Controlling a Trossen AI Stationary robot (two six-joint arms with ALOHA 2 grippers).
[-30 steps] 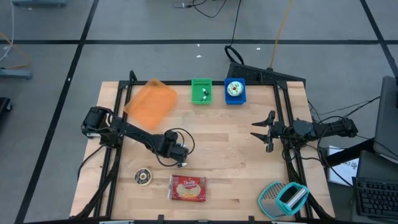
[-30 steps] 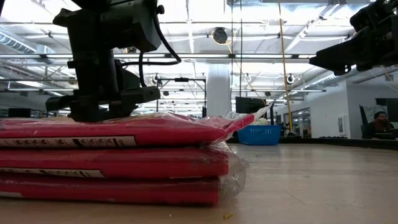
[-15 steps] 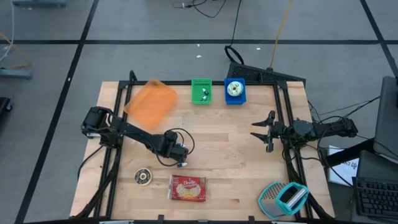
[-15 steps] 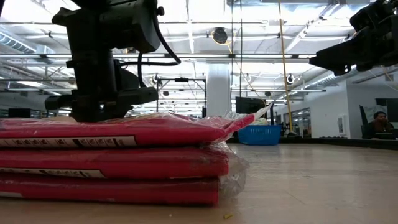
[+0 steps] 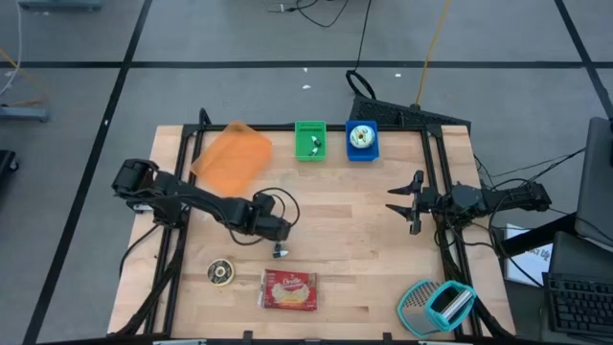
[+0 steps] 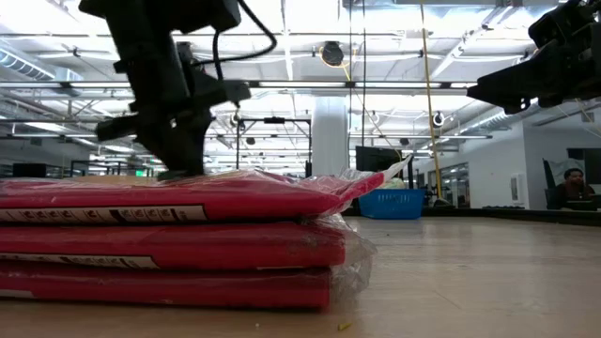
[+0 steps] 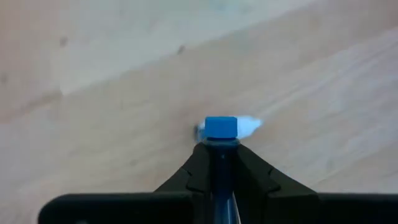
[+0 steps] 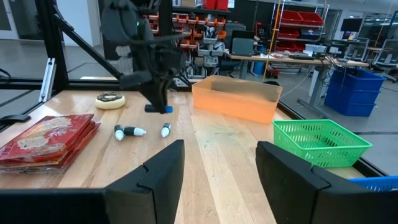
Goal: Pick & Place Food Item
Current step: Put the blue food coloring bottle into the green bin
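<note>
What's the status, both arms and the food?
Left gripper shut on small blue-capped item, mid-table. Right gripper open, waiting right side. Red snack pack untouched, near edge.

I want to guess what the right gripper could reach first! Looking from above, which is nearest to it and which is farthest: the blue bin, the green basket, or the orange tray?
From the right gripper:
1. Blue bin, at the table's back edge, nearest.
2. Green basket, beside the blue bin, toward the left arm's side.
3. Orange tray, back left corner, farthest.
</note>
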